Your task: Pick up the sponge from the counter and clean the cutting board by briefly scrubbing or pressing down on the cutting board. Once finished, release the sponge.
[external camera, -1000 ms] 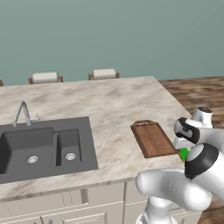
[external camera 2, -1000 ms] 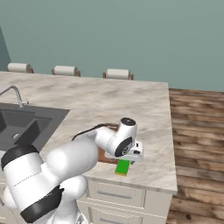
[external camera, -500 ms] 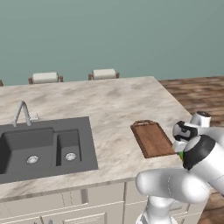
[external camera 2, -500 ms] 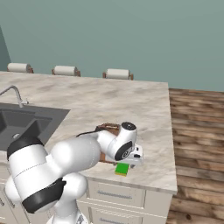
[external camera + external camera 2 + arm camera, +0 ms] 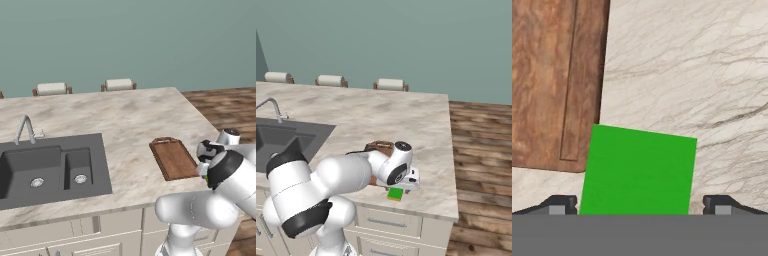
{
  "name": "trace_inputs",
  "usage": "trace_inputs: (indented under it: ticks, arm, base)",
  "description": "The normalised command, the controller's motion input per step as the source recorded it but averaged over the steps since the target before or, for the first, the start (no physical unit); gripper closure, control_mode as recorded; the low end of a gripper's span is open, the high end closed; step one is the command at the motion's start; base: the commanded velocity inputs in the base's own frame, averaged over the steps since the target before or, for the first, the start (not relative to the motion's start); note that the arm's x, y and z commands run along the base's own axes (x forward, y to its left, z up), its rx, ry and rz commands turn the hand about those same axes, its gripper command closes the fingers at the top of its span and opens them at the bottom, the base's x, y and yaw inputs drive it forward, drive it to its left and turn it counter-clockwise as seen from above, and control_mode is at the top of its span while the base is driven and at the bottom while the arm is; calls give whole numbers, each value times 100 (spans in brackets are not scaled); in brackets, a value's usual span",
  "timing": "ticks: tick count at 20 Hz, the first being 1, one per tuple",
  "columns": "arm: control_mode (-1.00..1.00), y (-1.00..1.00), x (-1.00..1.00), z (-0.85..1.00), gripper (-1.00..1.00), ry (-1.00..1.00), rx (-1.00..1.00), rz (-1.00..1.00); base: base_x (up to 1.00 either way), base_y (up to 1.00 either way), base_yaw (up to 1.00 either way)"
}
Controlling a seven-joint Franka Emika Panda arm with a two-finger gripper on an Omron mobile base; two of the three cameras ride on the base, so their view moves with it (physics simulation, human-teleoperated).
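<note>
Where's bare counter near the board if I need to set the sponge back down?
Bare counter runs wide between the sink and the board, and behind the board. Crowded at the front right corner: the sponge lies beside the board, under the open gripper.

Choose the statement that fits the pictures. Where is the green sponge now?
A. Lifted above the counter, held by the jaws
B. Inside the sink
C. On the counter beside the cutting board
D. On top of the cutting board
C: the sponge lies flat on the counter next to the edge of the cutting board, and the open jaws stand on either side of it without closing on it.
</note>
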Motion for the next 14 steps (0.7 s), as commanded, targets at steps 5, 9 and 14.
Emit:
trace_inputs:
  ticks: [5,9,14]
  arm:
    - [-100,0,0,-11,-100,0,0,0]
    - [-100,0,0,-12,-100,0,0,0]
    - [-100,2,-2,-9,100,0,0,0]
  base:
    - [0,0,0]
    - [0,0,0]
    - [0,0,0]
